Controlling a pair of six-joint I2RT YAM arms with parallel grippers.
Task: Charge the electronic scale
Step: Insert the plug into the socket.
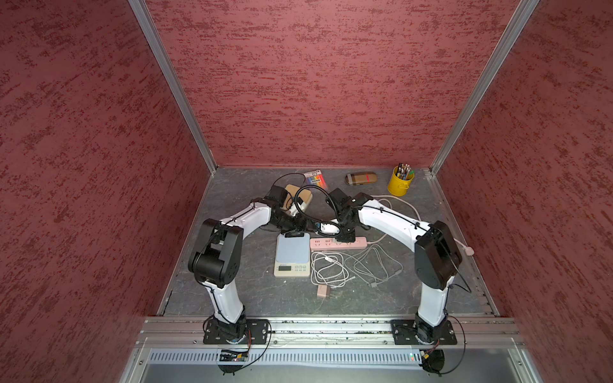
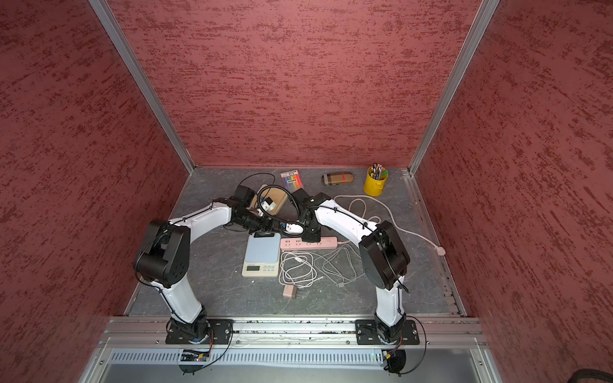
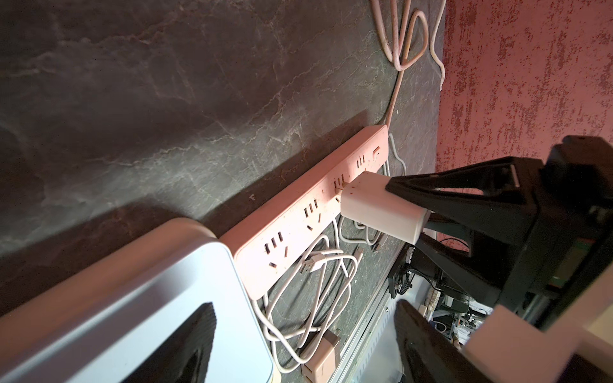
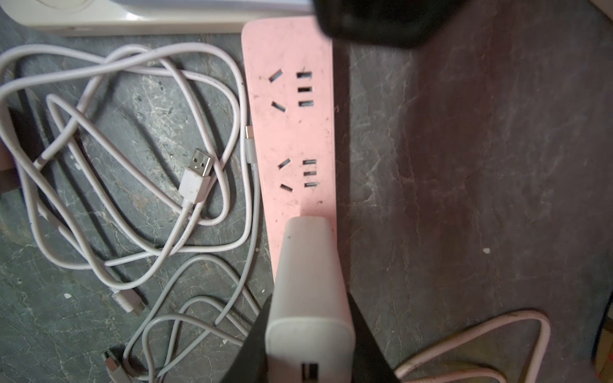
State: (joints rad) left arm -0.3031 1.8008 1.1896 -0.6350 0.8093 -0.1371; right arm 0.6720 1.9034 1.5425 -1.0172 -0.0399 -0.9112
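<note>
Electronic scale [image 1: 292, 253] sits just left of the pink power strip [image 1: 338, 243], the left gripper [image 1: 294, 234] spread wide and empty over its far edge, probably idle. Rightward, the right gripper [image 4: 308, 311] clamps the white adapter [image 4: 308, 258] end-on against a strip socket, so its prongs can press straight in.

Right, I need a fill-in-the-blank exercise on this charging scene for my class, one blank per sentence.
1. The right gripper is shut on a ____ charger.
2. That charger meets the ____ power strip.
3. The left gripper, over the scale, is ____.
4. Pencils stand in a ____ cup.
Missing words: white, pink, open, yellow.
</note>
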